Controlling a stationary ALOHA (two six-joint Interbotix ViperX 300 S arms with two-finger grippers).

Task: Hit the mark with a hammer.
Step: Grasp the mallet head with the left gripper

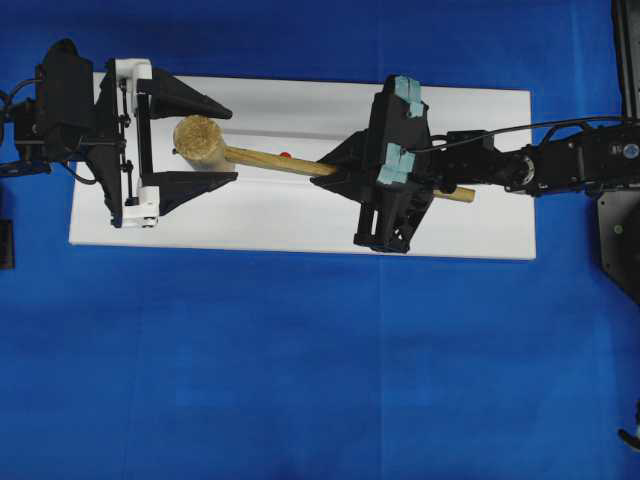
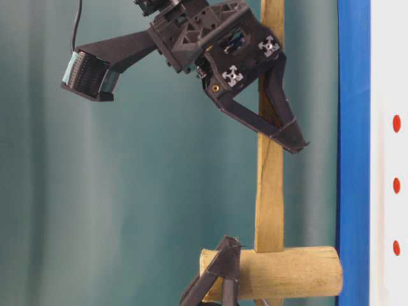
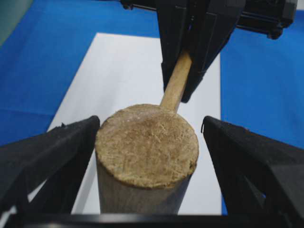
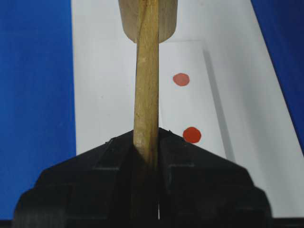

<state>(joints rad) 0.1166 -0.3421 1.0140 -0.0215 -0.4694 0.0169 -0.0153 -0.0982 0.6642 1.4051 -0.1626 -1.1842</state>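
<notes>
The right gripper (image 1: 345, 170) reaches in from the right edge of the overhead view, its arm stretched nearly level across the white board (image 1: 480, 225) that lies on the blue surface (image 1: 300, 380). Its wrist is rolled onto its side, so the camera housing with pale blue pads sticks out sideways. Its fingers (image 4: 118, 156) are clamped tight on the handle of the hammer (image 1: 270, 160), gripping it partway along, with the handle's butt end poking out behind the wrist.

The hammer is a light-wood mallet. In the table-level view its thick cylindrical head (image 2: 280, 273) hangs clear of the board, with the handle running from the head up into the right gripper.

The left gripper (image 1: 205, 140) comes in from the left edge, pointing along the board toward the other arm. Its fingers (image 3: 52, 152) are spread wide, one on each side of the mallet head and just beside it; whether either finger touches the head cannot be told.

Red dots (image 4: 192, 135) are marked on the board beneath the handle.
</notes>
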